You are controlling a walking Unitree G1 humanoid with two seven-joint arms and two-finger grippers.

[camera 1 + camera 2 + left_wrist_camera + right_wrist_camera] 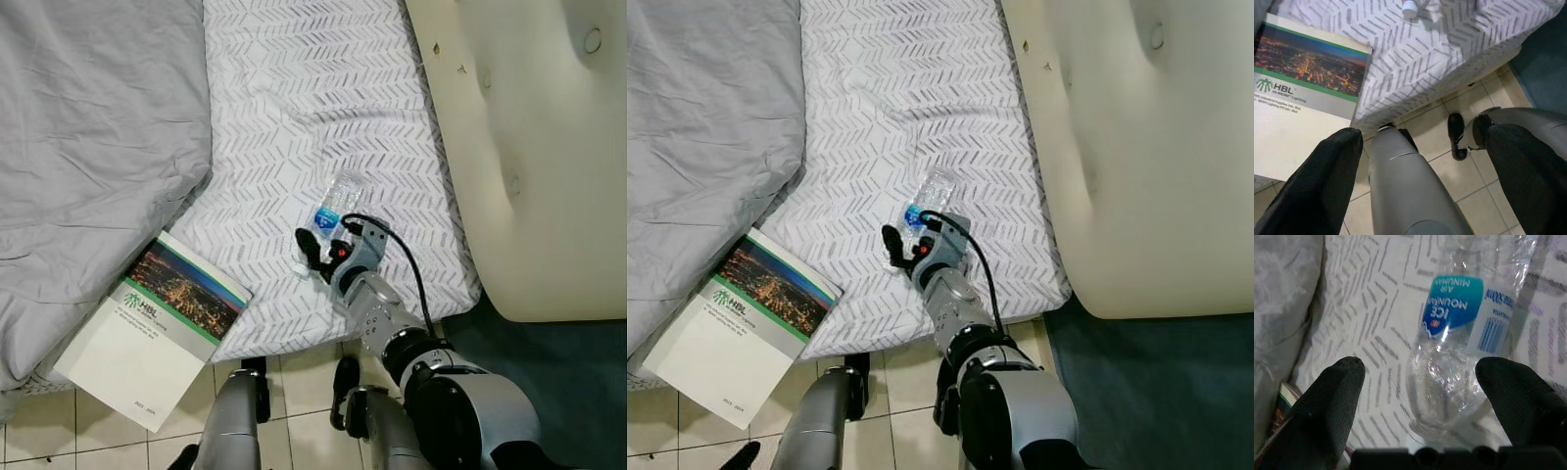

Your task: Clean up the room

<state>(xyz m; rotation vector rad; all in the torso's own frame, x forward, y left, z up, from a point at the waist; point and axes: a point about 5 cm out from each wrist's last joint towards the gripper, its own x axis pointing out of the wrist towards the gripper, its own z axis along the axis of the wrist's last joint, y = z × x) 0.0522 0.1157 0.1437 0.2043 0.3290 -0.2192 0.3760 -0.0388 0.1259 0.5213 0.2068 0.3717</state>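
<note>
The right end effector (1420, 382) reaches over the bed (294, 98), fingers spread wide around a clear plastic bottle (1459, 333) lying on the patterned sheet, not gripping it. The left end effector (1420, 161) hangs open above the tiled floor (1469, 181), near a book (152, 328)

Between the right gripper's (1420, 406) matt, finely textured black fingers (1327, 396) lies a bottle (1459, 328) of clear, crinkled glossy plastic with a shiny blue-and-white label. Under it the sheet (294, 108) is soft matt cloth printed with grey chevrons, and beyond it a plain grey blanket (88, 147) shows creased fabric. Near the left gripper (1420, 161), a smooth grey leg extends over glossy pale floor tiles (1474, 181), beside a book (157, 323) with a smooth printed paper cover.
</note>
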